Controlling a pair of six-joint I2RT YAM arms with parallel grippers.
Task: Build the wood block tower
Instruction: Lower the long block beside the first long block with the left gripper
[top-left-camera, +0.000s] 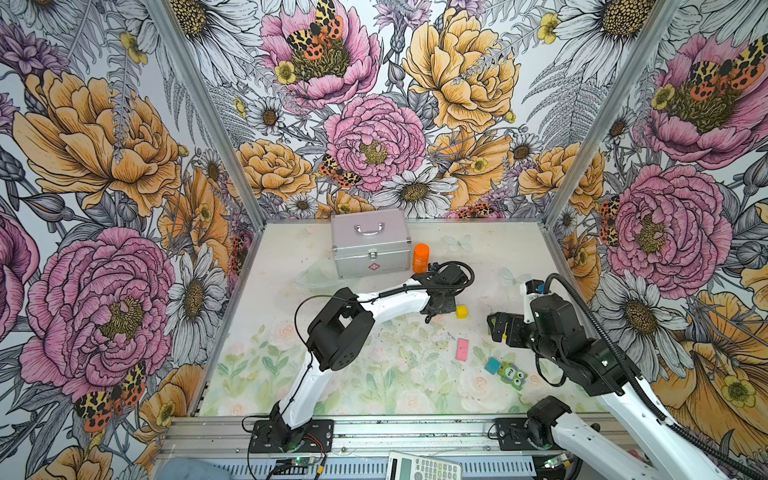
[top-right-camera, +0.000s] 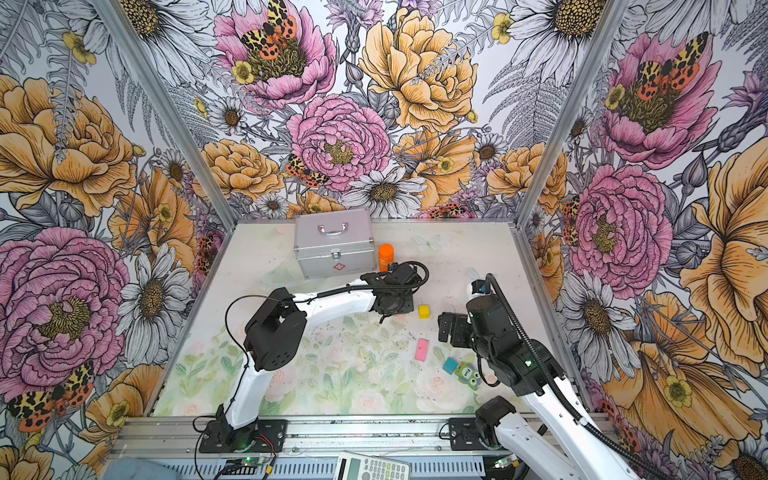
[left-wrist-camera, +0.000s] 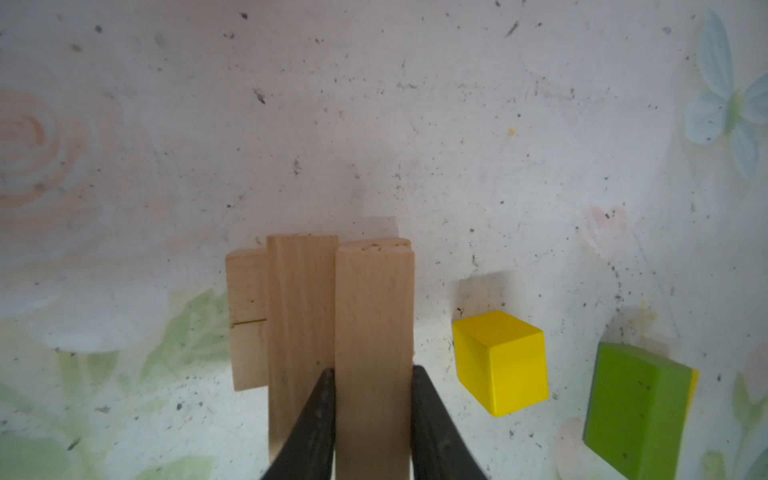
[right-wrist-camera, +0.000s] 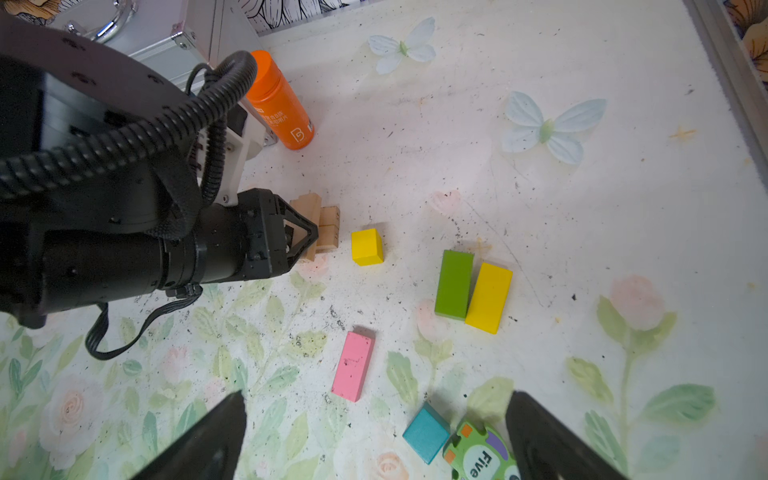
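While the left pincer (left-wrist-camera: 372, 372) pinches a tan plank (left-wrist-camera: 374, 299) at the base of the tower (left-wrist-camera: 247, 291) and the right pincer (right-wrist-camera: 376, 399) hangs spread, next likely comes a gentle release.

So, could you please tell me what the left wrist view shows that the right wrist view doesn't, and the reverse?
Left wrist only: a close look at the grip, the left gripper clamped on one tan plank beside a second plank. Right wrist only: the pink plank, teal cube, owl piece, orange bottle and metal case. Both: those tan planks, the yellow cube and green bar.
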